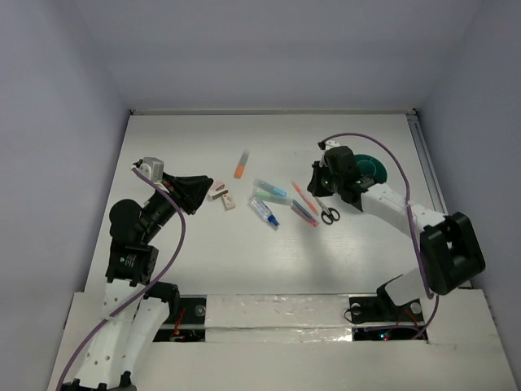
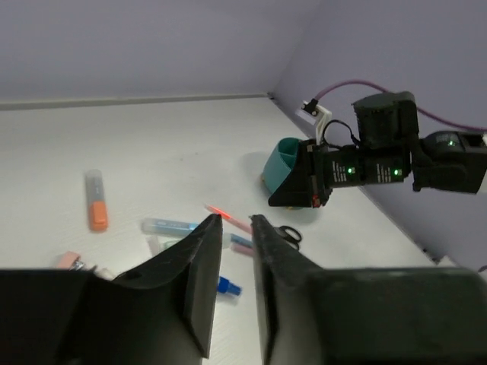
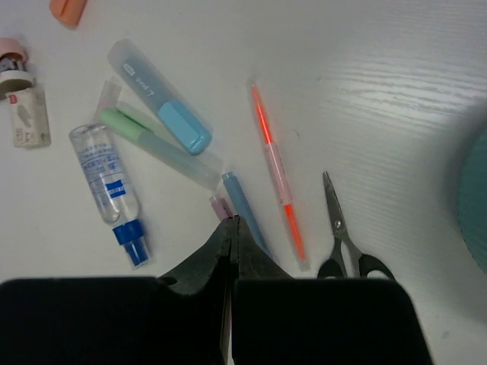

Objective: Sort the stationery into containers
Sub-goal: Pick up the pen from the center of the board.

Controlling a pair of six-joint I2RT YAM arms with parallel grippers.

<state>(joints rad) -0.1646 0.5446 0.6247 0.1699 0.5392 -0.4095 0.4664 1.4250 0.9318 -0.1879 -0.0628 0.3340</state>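
The stationery lies mid-table: an orange marker [image 1: 242, 164], a blue highlighter [image 1: 270, 188], a green highlighter [image 1: 269, 199], a clear blue-capped bottle [image 1: 264, 213], a pink/red pen [image 1: 303, 198], a blue pen [image 1: 306, 214], black-handled scissors [image 1: 328, 213] and two small erasers [image 1: 222, 196]. The teal cup [image 1: 373, 169] stands at the right, partly hidden by the right arm. My right gripper [image 1: 314, 184] is shut and empty, and hovers over the pens [image 3: 230, 220] just above the blue pen [image 3: 245, 214]. My left gripper [image 1: 209, 183] is slightly open and empty [image 2: 236, 220], left of the erasers.
White walls close the table at the back and on both sides. In the left wrist view the right arm's black wrist [image 2: 342, 171] stands right in front of the cup [image 2: 286, 162]. A purple cable [image 1: 383, 147] loops over the right arm.
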